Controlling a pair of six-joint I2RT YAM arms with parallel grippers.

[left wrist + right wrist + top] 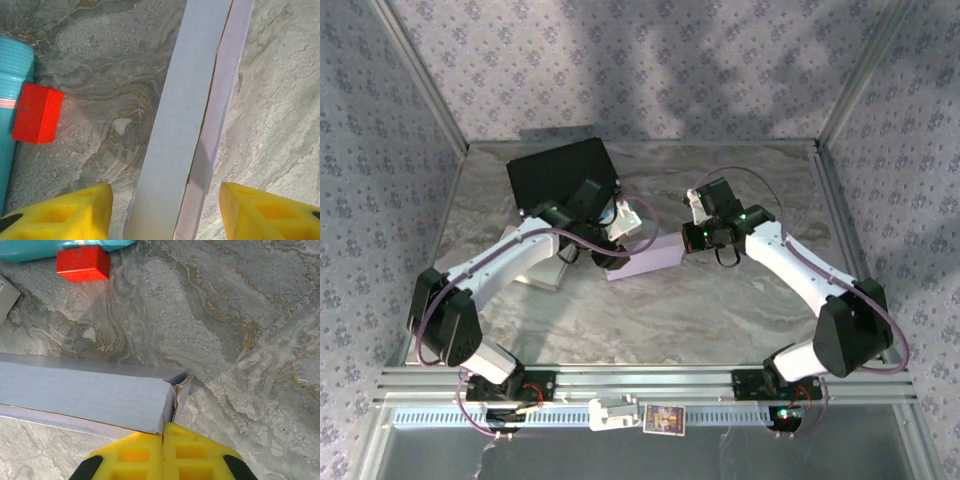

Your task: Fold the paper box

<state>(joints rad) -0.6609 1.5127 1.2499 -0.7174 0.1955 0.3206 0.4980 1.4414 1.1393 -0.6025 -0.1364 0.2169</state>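
Mid-table lies the lilac box (645,262), long and narrow. The right gripper (163,452) is clenched, tips against its right end. The left gripper (165,207) gapes wide, fingers either side of the box, not touching. Beyond, a black board (560,170) at the far edge

Table (660,320) bare nearer the bases; paper box (645,262) and black board (560,172) crowd beyond.

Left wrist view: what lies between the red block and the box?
Bare table; nothing lies between red block and box, in the left wrist view.
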